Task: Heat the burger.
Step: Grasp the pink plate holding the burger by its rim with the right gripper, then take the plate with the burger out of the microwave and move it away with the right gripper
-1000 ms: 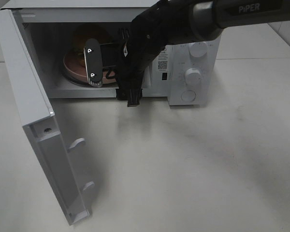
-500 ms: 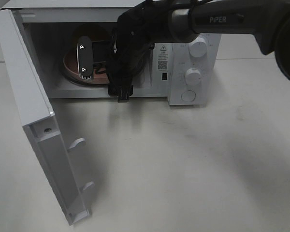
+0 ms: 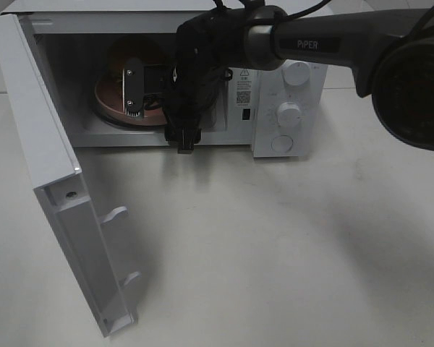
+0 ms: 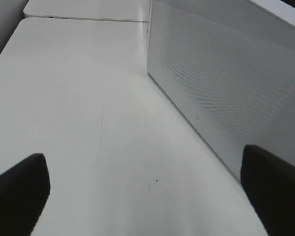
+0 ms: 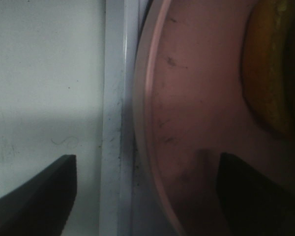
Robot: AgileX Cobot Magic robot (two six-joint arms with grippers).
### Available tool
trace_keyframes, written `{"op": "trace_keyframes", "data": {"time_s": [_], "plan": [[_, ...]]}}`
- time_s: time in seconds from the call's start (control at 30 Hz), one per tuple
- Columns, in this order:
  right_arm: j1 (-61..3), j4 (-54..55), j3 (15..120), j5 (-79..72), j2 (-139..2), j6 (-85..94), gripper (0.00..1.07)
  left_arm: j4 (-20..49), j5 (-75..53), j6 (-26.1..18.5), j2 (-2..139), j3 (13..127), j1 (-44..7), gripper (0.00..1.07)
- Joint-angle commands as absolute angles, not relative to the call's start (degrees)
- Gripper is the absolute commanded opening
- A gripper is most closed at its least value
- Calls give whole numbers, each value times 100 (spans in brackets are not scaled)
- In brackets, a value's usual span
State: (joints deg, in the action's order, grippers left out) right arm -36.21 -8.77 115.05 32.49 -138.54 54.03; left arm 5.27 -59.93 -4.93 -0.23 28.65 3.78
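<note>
a white table (image 4: 78, 98) fills most of the view. the microwave's white, finely perforated side panel (image 4: 226, 83) runs from twelve o'clock down to four o'clock, standing on the table. two dark fingertips of the left gripper (image 4: 147, 196) show at eight (image 4: 17, 189) and four o'clock, set wide apart with nothing between them.

Burger (image 5: 273, 73) on plate (image 3: 108, 101) inside microwave (image 3: 289, 79).
</note>
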Motion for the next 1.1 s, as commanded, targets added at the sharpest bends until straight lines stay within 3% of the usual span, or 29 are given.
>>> {"op": "trace_keyframes", "data": {"time_s": [0.03, 0.07, 0.17, 0.2, 0.23, 0.27, 0.3, 0.33, 0.83, 1.1], "plan": [[-3610, -842, 11568, 3300, -13883, 5455, 73, 561, -5947, -458, -143, 2848, 384, 98], [-3610, -842, 11568, 3300, -13883, 5455, 73, 561, -5947, -458, -143, 2848, 384, 98], [-3610, -837, 11568, 3300, -13883, 5632, 50, 561, -5947, -458, -143, 2848, 384, 98], [-3610, -837, 11568, 3300, -13883, 5632, 50, 561, -5947, -458, -143, 2848, 384, 98], [-3610, -837, 11568, 3323, -13883, 5649, 32, 561, -5947, -458, -143, 2848, 384, 98], [-3610, -837, 11568, 3323, -13883, 5649, 32, 561, -5947, -458, -143, 2848, 384, 98], [-3610, -819, 11568, 3386, -13883, 5632, 10, 561, -5947, -458, -143, 2848, 384, 98], [-3610, -814, 11568, 3426, -13883, 5626, 2, 561, -5947, -458, -143, 2848, 384, 98], [-3713, -619, 11402, 3816, -13722, 6257, 0, 561, -5947, -458, -143, 2848, 384, 98], [-3839, -699, 10456, 3094, -13126, 6801, 0, 561, -5947, -458, -143, 2848, 384, 98]]}}
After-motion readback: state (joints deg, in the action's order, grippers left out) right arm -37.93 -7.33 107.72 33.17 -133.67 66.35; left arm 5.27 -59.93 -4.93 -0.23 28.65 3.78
